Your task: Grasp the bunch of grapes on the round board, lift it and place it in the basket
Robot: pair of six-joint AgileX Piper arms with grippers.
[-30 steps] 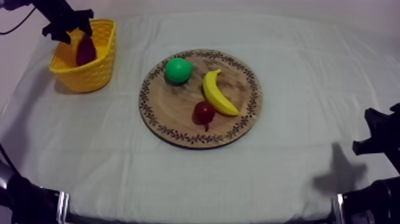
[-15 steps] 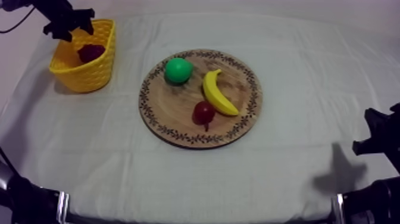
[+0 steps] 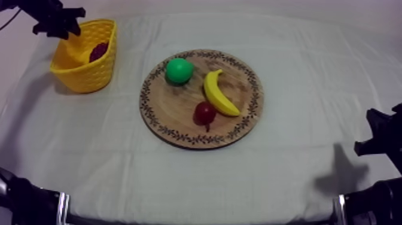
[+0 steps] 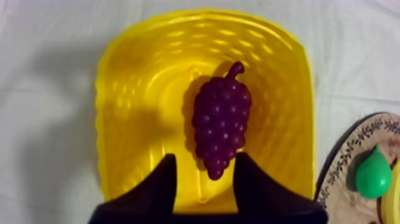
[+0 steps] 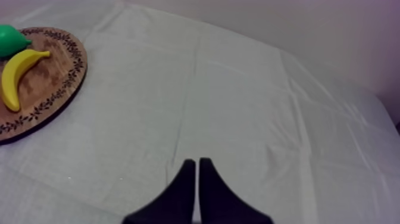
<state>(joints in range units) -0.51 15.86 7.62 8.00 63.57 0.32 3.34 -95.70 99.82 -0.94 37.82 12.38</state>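
The purple bunch of grapes (image 4: 221, 122) lies on the floor of the yellow basket (image 4: 137, 101), stem pointing away from my gripper. My left gripper (image 4: 205, 179) hovers above it, open, with nothing between its fingers. From above, the grapes (image 3: 99, 51) show inside the basket (image 3: 84, 75) at the table's far left, and the left gripper (image 3: 57, 23) is over the basket's far left rim. The wooden board (image 3: 179, 122) lies mid-table. My right gripper (image 5: 196, 176) is shut on nothing, low at the right side (image 3: 380, 136).
On the board sit a green pear (image 3: 179, 70), a banana (image 3: 218, 93) and a small red fruit (image 3: 205, 112). The right wrist view has the board (image 5: 44, 98), banana (image 5: 18, 68) and pear (image 5: 12, 39) off to one side, with bare cloth ahead.
The grapes left my left gripper and dropped into the basket. The left gripper then drew back up and to the left. The right arm has not moved.
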